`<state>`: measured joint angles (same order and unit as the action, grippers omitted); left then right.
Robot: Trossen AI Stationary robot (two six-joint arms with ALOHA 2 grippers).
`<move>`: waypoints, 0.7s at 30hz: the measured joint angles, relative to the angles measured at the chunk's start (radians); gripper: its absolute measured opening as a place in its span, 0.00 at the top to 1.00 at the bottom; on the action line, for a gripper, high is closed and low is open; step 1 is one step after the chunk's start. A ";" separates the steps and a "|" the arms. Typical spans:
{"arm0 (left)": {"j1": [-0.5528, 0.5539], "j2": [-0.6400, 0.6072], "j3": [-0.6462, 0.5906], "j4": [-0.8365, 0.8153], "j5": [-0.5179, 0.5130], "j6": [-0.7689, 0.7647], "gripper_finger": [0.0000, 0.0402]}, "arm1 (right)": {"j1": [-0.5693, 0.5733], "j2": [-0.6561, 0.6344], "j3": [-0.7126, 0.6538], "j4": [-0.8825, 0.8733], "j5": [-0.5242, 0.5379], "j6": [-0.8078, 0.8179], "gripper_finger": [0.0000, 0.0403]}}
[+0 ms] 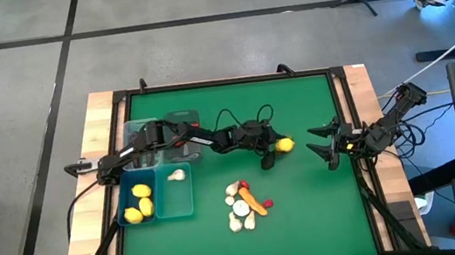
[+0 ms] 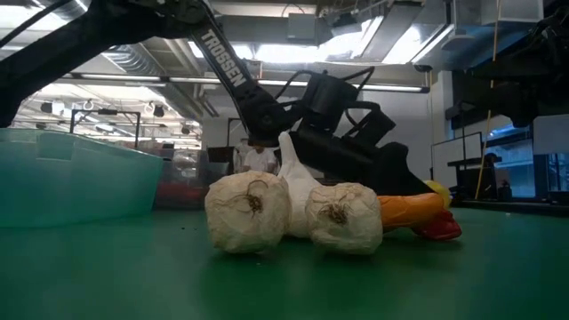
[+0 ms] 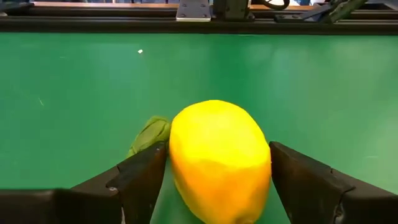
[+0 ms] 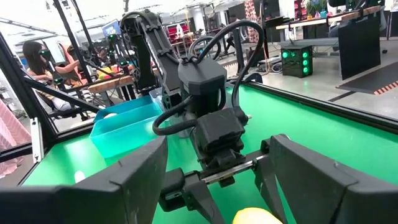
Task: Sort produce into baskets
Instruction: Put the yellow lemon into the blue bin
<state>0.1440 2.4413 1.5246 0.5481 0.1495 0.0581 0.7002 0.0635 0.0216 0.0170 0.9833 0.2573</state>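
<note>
My left gripper [image 1: 279, 147] reaches to the middle of the green table and is shut on a yellow lemon [image 3: 219, 158] with a green leaf [image 3: 150, 133]. The lemon also shows in the high view [image 1: 284, 145]. My right gripper [image 1: 323, 146] is open and empty just right of the lemon, pointing at it [image 4: 255, 216]. A pile of white garlic bulbs [image 1: 236, 207], an orange carrot [image 1: 252, 201] and a red pepper [image 1: 266, 203] lies near the table's front. Two blue bins stand at the left: one [image 1: 138, 203] holds three lemons, the other [image 1: 175, 192] holds a garlic bulb. My left gripper pinches the lemon between its two fingers, one finger [image 3: 144, 175] on each of the lemon's long sides [image 3: 180, 163]. The fingers come nearly level from the table's left. The lemon's leaf sticks out beside one finger. Whether the lemon is clear of the table, I cannot tell.
Two clear grey bins [image 1: 184, 121] stand behind the blue ones, under my left arm. In the low view, garlic bulbs [image 2: 249, 213] and the carrot [image 2: 409, 212] stand in front, and a teal bin [image 2: 71, 182] is at the left. People sit beyond the table [image 4: 34, 59].
</note>
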 joint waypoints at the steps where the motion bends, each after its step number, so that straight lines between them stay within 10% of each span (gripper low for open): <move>1: 0.000 0.000 0.000 0.000 0.007 0.000 0.32 | 0.000 0.000 0.000 0.000 0.000 0.000 0.30; 21: -0.008 -0.001 0.000 -0.017 0.010 -0.140 0.49 | 0.000 0.000 0.000 0.000 0.000 0.000 0.30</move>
<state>0.1357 2.4401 1.5246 0.5316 0.1592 -0.0820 0.6999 0.0635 0.0216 0.0170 0.9833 0.2573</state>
